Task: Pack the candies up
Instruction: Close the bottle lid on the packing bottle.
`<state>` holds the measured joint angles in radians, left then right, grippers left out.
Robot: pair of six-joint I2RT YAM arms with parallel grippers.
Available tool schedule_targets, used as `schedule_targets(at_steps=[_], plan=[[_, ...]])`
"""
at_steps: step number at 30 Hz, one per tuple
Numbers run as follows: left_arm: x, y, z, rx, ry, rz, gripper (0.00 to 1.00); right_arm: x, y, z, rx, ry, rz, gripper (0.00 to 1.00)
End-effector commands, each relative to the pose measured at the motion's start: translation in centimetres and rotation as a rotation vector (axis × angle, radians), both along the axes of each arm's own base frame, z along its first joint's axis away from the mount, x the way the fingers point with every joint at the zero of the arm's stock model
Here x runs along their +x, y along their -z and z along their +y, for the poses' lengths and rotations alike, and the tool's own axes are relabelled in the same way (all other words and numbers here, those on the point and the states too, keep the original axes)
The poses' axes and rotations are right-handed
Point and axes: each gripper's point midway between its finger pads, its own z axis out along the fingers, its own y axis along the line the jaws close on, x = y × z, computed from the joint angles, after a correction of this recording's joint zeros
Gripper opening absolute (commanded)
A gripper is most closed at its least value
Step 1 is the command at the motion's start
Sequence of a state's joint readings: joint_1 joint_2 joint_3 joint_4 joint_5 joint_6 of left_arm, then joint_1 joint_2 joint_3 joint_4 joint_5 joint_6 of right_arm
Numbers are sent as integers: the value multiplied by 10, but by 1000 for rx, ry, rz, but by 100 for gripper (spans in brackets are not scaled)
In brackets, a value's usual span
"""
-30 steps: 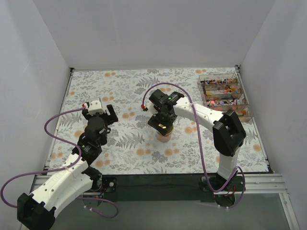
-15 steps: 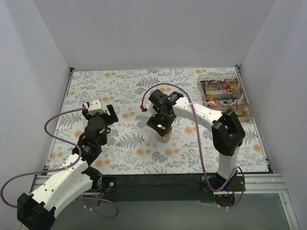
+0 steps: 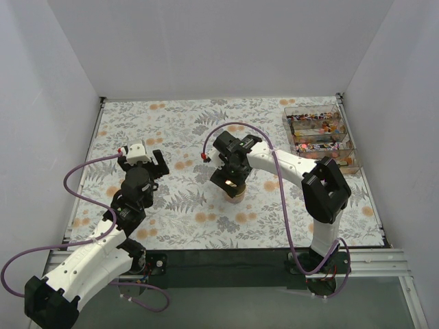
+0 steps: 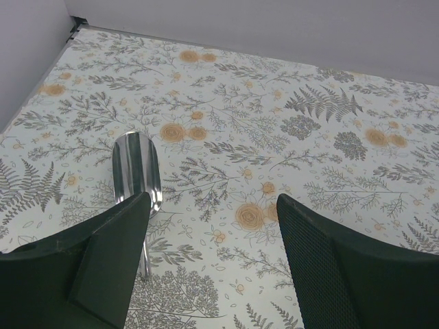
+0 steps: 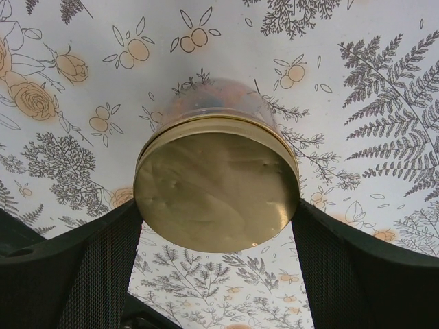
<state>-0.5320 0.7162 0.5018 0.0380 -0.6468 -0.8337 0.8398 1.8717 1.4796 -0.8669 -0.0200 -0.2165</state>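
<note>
The candies [image 3: 317, 127] are tiny mixed-colour sweets lying in the clear compartment box [image 3: 293, 108] at the far right. A small round clear jar [image 3: 236, 195] with a gold lid [image 5: 217, 188] stands upright mid-table. My right gripper [image 3: 233, 180] is over it; in the right wrist view the gripper [image 5: 217, 216] has one finger against each side of the lid, shut on it. My left gripper [image 3: 143, 160] hovers over the left of the table, open and empty [image 4: 212, 209]. Dim shapes show through the jar's glass [image 5: 212, 96]; I cannot tell what they are.
A shiny metal scoop [image 4: 136, 171] lies on the flowered cloth [image 3: 185, 130] out beyond my left gripper's left finger. White walls close in the table on three sides. The box sits against the right wall.
My right gripper has hardly moved. The left arm has not moved.
</note>
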Motion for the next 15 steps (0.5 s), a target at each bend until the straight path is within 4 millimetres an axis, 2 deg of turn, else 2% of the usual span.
schedule_targets(at_steps=[1,7,15], plan=[[0,-2,2,-2,-6,-10,73,-2,1,-4,-11,0,-10,53],[0,-2,2,-3,-6,-9,73,-3,-7,-5,9,6,-26,53],[0,-1,1,-1,-2,-5,73,-9,16,-10,-30,-2,17,54]])
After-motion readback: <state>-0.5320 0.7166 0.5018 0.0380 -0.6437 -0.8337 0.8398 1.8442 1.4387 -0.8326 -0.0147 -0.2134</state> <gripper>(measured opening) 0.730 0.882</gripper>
